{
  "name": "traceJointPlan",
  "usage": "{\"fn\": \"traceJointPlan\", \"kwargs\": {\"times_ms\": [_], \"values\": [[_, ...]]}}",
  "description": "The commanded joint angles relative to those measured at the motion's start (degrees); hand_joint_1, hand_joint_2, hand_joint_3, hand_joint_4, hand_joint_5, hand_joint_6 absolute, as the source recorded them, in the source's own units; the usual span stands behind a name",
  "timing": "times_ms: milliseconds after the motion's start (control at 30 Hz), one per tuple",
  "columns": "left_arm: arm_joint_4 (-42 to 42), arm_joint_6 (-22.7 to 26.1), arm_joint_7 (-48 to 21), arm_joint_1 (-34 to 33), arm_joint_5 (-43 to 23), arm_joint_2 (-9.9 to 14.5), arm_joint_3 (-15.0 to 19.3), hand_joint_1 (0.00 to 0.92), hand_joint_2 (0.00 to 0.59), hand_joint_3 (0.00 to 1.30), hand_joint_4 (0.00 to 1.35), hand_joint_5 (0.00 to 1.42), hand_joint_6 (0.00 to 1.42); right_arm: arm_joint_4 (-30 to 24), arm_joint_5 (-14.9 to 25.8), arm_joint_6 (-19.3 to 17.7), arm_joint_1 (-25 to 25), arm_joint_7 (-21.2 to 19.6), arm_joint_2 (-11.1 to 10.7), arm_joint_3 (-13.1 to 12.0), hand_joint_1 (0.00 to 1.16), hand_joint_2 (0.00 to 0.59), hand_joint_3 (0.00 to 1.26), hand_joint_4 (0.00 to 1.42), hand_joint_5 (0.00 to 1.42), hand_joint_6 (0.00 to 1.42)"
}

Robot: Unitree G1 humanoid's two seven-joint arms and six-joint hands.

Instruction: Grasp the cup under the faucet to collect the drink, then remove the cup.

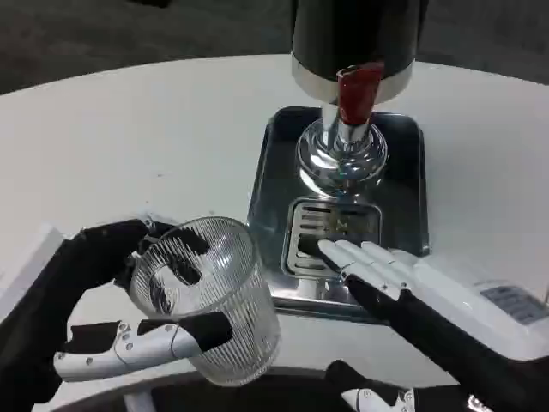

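A clear ribbed glass cup [214, 296] is held in my left hand [129, 335] at the lower left, tilted a little and lifted just left of the dispenser's steel base. The thumb and fingers wrap around its sides. The drink dispenser [353, 43] stands at the top centre with its red tap lever [358, 93] and chrome faucet [341, 154] over a slotted drip grate [330, 236]. My right hand [390, 275] is held flat with fingers stretched out, fingertips hovering over the grate at the front of the steel tray [274, 163]. I cannot tell if the cup holds liquid.
The white round table [129, 146] spreads wide to the left and behind the dispenser. Its front edge runs close beneath both hands, with dark floor beyond the far rim.
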Motion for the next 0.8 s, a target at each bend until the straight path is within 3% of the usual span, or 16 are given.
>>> {"fn": "traceJointPlan", "kwargs": {"times_ms": [33, 600, 800], "values": [[-0.75, -0.42, 0.29, -0.1, -1.05, 0.12, 0.42, 0.674, 0.0, 0.72, 0.8, 0.87, 0.77, -0.98, -0.14, -0.1, 0.19, 0.65, 0.27, -0.04, 0.62, 0.479, 0.0, 0.0, 0.0, 0.0], [-0.55, -0.84, 0.48, 0.2, -1.09, -0.16, 0.52, 0.669, 0.0, 0.72, 0.8, 0.87, 0.77, -0.98, -0.03, -0.41, 0.56, 0.86, 0.77, -0.26, 0.62, 0.479, 0.0, 0.0, 0.0, 0.0], [0.9, -1.81, 0.69, 0.2, -1.37, -0.04, 1.79, 0.669, 0.0, 0.72, 0.8, 0.87, 0.77, -0.98, -0.88, -0.31, 0.36, 1.18, 1.53, 0.79, 0.62, 0.479, 0.0, 0.0, 0.0, 0.0]]}}
